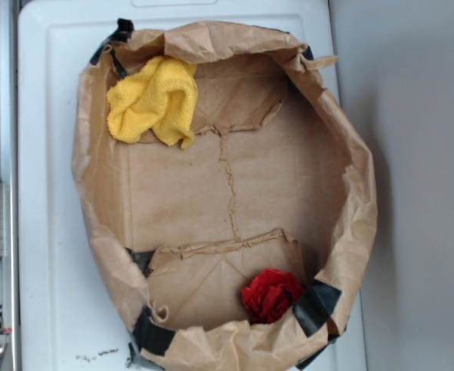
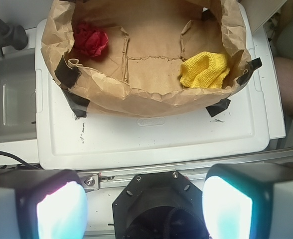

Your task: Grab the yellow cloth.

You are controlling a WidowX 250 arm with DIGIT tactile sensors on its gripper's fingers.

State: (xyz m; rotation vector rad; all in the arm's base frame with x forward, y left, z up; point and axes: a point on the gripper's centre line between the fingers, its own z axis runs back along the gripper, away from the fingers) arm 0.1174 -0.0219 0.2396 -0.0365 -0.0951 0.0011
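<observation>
Cloth is the whole job here: the yellow cloth lies crumpled in a corner of the brown paper bag, pressed close against the bag's rolled wall. In the wrist view it shows at the right end of the bag, opposite the red fabric bundle, which sits well apart at the other end. The bag rests on a white plastic lid.

By its fuzzy, folded look the cloth is probably light, soft and limp, so it should bunch up between the fingers rather than slide away. It is not fragile. A good place to pinch seems to be the raised hump of folds near its middle, where there is bulk to bite into. The edge nearest the bag wall is a poorer choice, since paper could be caught along with it.

The gripper hangs well back from the bag, outside its rim, with its fingers spread wide and nothing between them.
</observation>
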